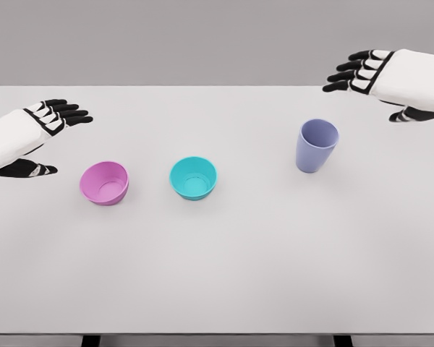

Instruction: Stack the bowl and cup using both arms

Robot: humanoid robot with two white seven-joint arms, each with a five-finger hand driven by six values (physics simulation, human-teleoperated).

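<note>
A pink bowl (104,182) sits on the white table at the left, and a teal bowl (193,177) sits just right of it near the middle. A lavender cup (317,144) stands upright at the right. My left hand (52,134) hovers left of and slightly behind the pink bowl, fingers stretched out, holding nothing. Up at the right, my right hand (372,83) hangs behind and right of the cup, fingers extended and empty. Neither hand touches any object.
The white table (217,275) fills most of the view, with its front edge near the bottom and its back edge against a grey wall. Dark table legs show below the front edge.
</note>
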